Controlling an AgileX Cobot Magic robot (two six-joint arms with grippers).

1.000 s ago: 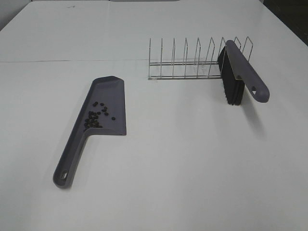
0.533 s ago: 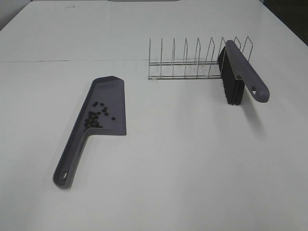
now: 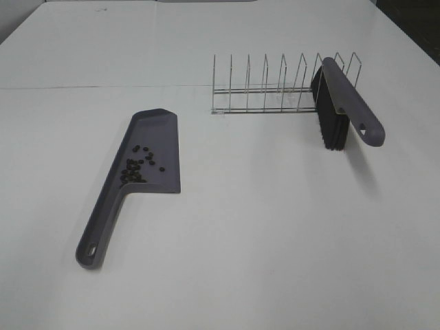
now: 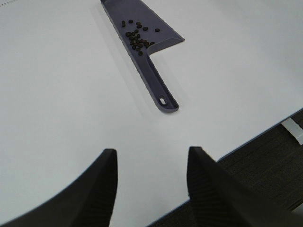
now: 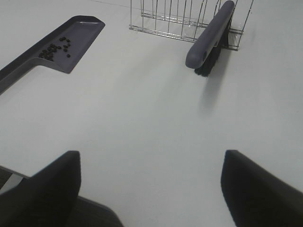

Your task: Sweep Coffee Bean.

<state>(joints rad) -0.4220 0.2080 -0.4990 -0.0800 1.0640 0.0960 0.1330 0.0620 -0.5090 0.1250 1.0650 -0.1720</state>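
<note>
Coffee beans, about twenty, lie in one grey-purple dustpan, bunched toward its handle end. Beyond the dustpan, one wire rack holds one brush. No writing is legible. The left pincer is half spread, the right pincer spread wide; both hold nothing above the surface.

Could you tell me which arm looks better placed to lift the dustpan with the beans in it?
Left, probably. The dustpan and its handle lie on the left side, ahead of the open left claw. The right claw faces the brush in the rack.
</note>
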